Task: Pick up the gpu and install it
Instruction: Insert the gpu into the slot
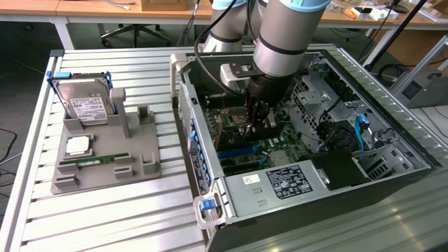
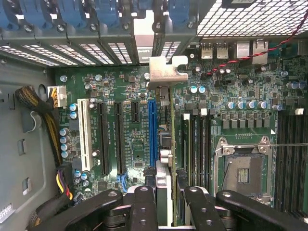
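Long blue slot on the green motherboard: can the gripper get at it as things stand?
Probably yes. The gripper, shut on the thin green card with silver bracket, hangs beside the long blue slot; nothing stands between.

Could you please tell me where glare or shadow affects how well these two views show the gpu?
Exterior view: the arm shades the gripper inside the dark computer case. Wrist view: evenly lit motherboard, gpu edge-on, bright glare on its silver bracket.

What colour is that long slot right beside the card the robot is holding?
Blue. The slot shows best in the wrist view, next to the gpu.
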Tool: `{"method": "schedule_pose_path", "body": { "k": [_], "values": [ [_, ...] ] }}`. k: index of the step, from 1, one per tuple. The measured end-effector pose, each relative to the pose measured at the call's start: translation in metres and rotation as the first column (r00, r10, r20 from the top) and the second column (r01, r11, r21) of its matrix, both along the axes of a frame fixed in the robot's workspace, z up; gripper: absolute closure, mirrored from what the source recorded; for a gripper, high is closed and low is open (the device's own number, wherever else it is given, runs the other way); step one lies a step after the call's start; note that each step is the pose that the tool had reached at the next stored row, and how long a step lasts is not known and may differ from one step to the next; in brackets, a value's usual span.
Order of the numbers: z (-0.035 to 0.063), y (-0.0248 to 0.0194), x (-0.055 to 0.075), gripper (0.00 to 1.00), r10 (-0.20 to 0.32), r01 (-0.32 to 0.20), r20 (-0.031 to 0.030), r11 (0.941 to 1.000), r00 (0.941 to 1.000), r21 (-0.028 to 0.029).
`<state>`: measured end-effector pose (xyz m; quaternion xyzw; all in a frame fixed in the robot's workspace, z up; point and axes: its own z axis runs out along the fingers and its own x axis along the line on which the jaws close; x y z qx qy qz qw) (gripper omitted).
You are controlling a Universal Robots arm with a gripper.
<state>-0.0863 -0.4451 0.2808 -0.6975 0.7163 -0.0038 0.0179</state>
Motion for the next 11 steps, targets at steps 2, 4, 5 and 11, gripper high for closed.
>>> {"method": "schedule_pose_path", "body": {
  "k": [2, 4, 5, 11],
  "values": [
    [0.0, 0.0, 0.0, 0.73, 0.0, 0.0, 0.0001, 1.0, 1.0, 0.0],
    [0.0, 0.0, -0.0003, 0.73, 0.0, 0.0, 0.0001, 1.0, 1.0, 0.0],
    [0.0, 0.0, -0.0006, 0.73, 0.0, 0.0, 0.0, 1.0, 1.0, 0.0],
    [0.0, 0.0, -0.0044, 0.73, 0.0, 0.0, 0.0, 1.0, 1.0, 0.0001]
  ]
}}
